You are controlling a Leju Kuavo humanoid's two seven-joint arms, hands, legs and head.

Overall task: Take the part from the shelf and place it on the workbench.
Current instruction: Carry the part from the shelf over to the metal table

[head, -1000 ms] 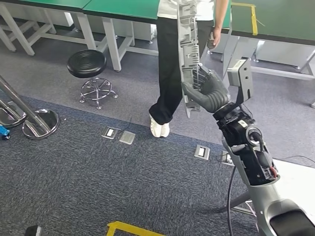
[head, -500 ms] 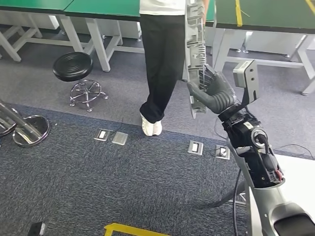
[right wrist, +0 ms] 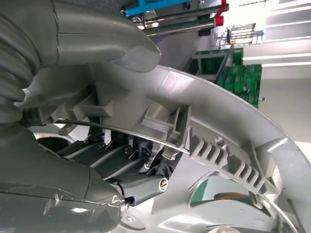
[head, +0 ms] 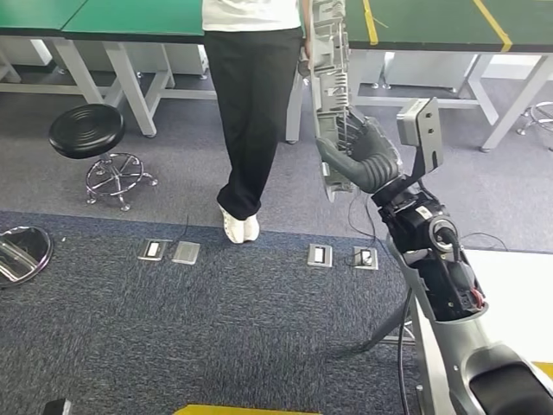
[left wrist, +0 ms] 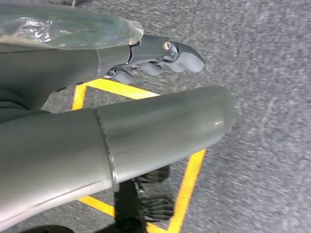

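Observation:
My right hand [head: 365,156] grips a long grey plastic part [head: 329,78] near its lower end and holds it upright in front of me. The part's ribbed inner side [right wrist: 220,145] fills the right wrist view, with my thumb [right wrist: 106,43] over its rim and the dark fingers [right wrist: 132,170] curled behind it. Green-topped workbenches [head: 417,22] run across the back of the head view. My left hand [left wrist: 165,53] hangs over the carpet with its fingers stretched out and nothing in it.
A person in black trousers and white shoes [head: 251,112] stands just left of the held part, in front of the benches. A black stool [head: 88,134] stands at the left. Floor sockets [head: 320,255] dot the carpet. Yellow floor tape [left wrist: 187,189] lies below my left hand.
The whole scene has shifted left between frames: the camera has turned right. The part stays upright in my right hand. The person and stool now appear further left.

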